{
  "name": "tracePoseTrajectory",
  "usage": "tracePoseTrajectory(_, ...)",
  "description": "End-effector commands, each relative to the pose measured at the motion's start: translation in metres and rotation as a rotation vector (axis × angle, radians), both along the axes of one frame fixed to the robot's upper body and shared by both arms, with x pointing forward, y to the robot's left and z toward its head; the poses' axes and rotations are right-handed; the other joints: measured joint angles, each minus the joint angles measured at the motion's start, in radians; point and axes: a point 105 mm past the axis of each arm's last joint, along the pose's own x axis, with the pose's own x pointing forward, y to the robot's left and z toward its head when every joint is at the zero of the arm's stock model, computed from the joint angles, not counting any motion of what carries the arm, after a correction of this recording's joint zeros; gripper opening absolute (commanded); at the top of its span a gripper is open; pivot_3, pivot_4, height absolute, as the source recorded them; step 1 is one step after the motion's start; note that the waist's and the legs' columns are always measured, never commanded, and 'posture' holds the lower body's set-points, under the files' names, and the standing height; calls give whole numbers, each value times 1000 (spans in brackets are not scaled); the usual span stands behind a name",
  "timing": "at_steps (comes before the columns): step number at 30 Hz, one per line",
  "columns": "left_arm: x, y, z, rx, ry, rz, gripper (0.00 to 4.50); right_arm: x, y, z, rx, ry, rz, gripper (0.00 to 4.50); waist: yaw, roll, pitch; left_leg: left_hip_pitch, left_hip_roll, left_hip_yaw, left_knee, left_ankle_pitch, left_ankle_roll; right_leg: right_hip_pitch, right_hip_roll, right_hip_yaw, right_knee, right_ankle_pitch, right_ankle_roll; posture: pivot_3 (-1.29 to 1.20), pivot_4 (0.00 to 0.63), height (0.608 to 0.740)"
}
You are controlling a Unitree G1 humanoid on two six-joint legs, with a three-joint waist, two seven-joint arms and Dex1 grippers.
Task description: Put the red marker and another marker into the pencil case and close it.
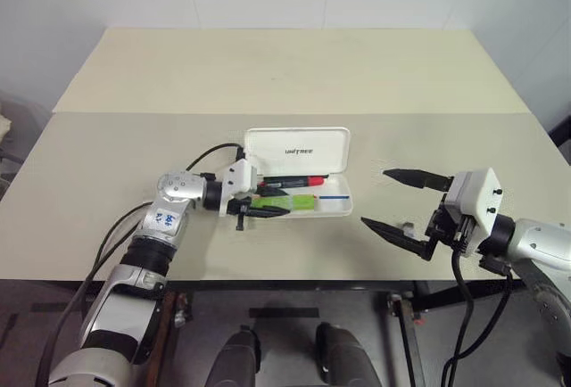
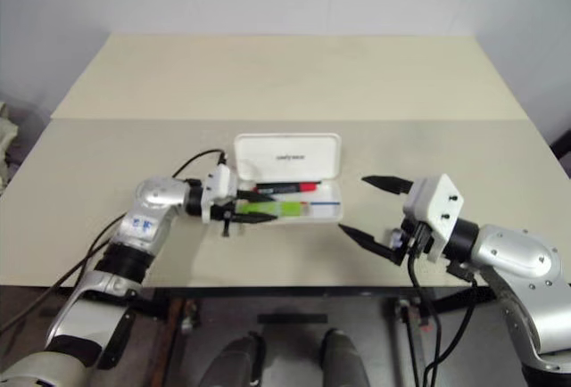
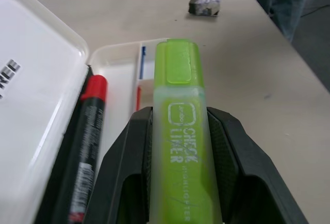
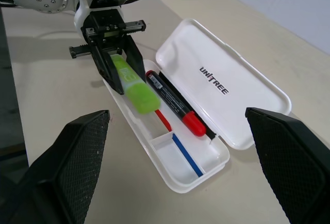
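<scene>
The white pencil case (image 1: 332,152) lies open mid-table, its lid raised at the back. The red marker (image 1: 290,180), black barrel and red cap, lies in the tray along the lid side. My left gripper (image 1: 277,201) is shut on another marker, a light green highlighter (image 3: 180,131), and holds it lengthwise over the tray's left part. Whether the highlighter touches the tray bottom I cannot tell. My right gripper (image 1: 375,196) stands open to the right of the case, with nothing between its fingers.
A small grey object (image 3: 204,6) lies on the table right of the case, near my right gripper. Red and blue stripes mark the inside of the tray (image 4: 185,154). A second table top (image 1: 285,66) adjoins at the back. The front table edge runs close below both grippers.
</scene>
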Motion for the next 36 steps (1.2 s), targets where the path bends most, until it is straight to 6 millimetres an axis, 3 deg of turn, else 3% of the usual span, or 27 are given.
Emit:
tracePoseTrajectory(1, 6, -2, 3, -6, -27, 12, 1105, -7, 1, 14, 32, -65, -33, 4456, -1, 0, 0, 0, 0, 0, 0, 0, 0, 0, 0, 0, 0, 0, 0, 0, 150, 740)
tracePoseTrajectory(8, 5, -7, -3, -1, 5, -12, 1105, -9, 2, 15, 40, -68, -50, 4456, 0, 0, 0, 0, 0, 0, 0, 0, 0, 0, 0, 1, 0, 0, 1, 0, 150, 740)
tracePoseTrajectory(9, 5, -7, -3, -4, 9, -10, 1839, -9, 1, 16, 41, -69, -51, 4456, -1, 0, 0, 0, 0, 0, 0, 0, 0, 0, 0, 1, 0, 0, 1, 0, 150, 740)
tracePoseTrajectory(17, 7, -11, -2, -36, 17, 11, 4469, -7, 4, 16, 55, -73, -51, 4456, 0, 0, 0, 0, 0, 0, 1, 0, 0, 0, 0, 1, 0, 0, 1, 0, 150, 740)
tracePoseTrajectory(22, 3, -15, 8, -81, 0, -20, 4469, -2, 4, 20, 139, -75, -111, 4456, -1, 0, 0, 0, 0, 0, 1, 0, 0, 0, 0, 1, 1, 0, 1, 0, 150, 740)
tracePoseTrajectory(25, -1, -15, 12, -100, -10, -45, 4469, 4, -3, 17, 203, -57, -239, 4456, -1, 0, 0, 0, 0, 0, 0, 0, 0, 0, 0, 1, 1, 0, 1, 0, 150, 740)
tracePoseTrajectory(29, -9, -10, 21, -150, -6, -82, 4469, 7, -27, -23, 229, 45, -534, 4456, 3, -1, 0, 0, 0, -1, -1, 0, 0, 0, 0, 0, 0, 0, 0, 0, 150, 740)
tracePoseTrajectory(36, -12, -2, 22, -139, 2, -109, 4469, 6, -44, -57, 290, 123, -785, 4456, -4, -1, 0, 1, -1, 0, 0, 1, 1, 0, 0, 2, 1, 0, 0, 0, 150, 740)
